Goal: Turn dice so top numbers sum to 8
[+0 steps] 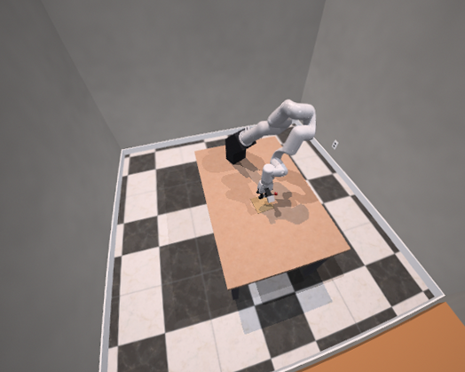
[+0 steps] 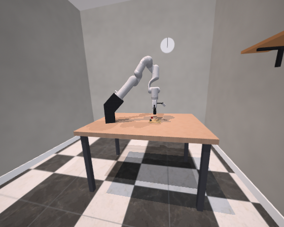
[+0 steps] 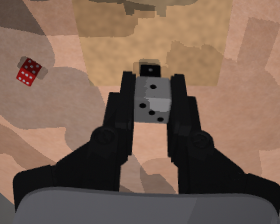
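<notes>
In the wrist view my gripper (image 3: 152,90) is shut on a grey die (image 3: 153,101) with black pips and holds it in the air above the tan mat (image 3: 153,28). A black die (image 3: 149,70) lies on the mat, just beyond the held die and partly hidden by it. A red die (image 3: 29,71) with white pips lies on the bare table to the left, off the mat. In the top view the gripper (image 1: 263,194) hangs over the mat (image 1: 263,204). In the exterior view the gripper (image 2: 154,111) is above the mat (image 2: 154,121), and the red die (image 2: 151,117) is a small dot.
The arm's black base (image 1: 234,148) stands at the far end of the wooden table (image 1: 266,215). The table edges are far from the mat on all sides.
</notes>
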You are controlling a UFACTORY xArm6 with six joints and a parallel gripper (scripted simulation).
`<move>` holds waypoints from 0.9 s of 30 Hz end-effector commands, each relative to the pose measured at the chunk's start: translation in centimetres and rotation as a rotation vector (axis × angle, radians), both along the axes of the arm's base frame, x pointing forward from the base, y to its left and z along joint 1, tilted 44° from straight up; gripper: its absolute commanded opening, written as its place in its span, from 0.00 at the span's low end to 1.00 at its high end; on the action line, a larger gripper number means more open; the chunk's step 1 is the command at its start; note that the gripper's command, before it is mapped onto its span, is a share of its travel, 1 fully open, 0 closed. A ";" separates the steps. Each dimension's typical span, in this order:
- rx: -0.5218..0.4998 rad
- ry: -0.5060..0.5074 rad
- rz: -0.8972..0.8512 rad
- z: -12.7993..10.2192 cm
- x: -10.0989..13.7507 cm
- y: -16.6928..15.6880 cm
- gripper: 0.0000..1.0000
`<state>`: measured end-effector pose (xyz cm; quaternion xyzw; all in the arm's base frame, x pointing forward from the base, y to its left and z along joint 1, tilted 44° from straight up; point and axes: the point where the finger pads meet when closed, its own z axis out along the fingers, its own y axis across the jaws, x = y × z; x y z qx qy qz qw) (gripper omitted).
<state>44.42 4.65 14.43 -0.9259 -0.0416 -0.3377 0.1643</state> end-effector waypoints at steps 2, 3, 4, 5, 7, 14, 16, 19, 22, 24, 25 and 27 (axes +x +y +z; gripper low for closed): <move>0.000 -0.005 -0.001 -0.9 1.0 0.4 0.15; 0.000 -0.005 -0.001 -0.9 1.0 0.4 0.15; 0.000 -0.005 -0.001 -1.2 1.2 0.6 0.15; 0.000 -0.005 -0.001 -1.6 1.5 0.7 0.15; 0.000 -0.005 -0.001 -2.3 2.1 1.1 0.15; 0.000 -0.005 -0.001 -4.6 4.1 2.1 0.15; 0.000 -0.005 -0.001 -5.0 4.5 2.3 0.15; 0.000 -0.005 -0.001 -5.3 4.8 2.5 0.15; 0.000 -0.005 -0.001 -5.4 4.9 2.6 0.15; 0.000 -0.005 -0.001 -5.5 5.0 2.6 0.15; 0.000 -0.005 -0.001 -5.5 5.0 2.6 0.15; 0.000 -0.005 -0.001 -5.5 5.0 2.6 0.15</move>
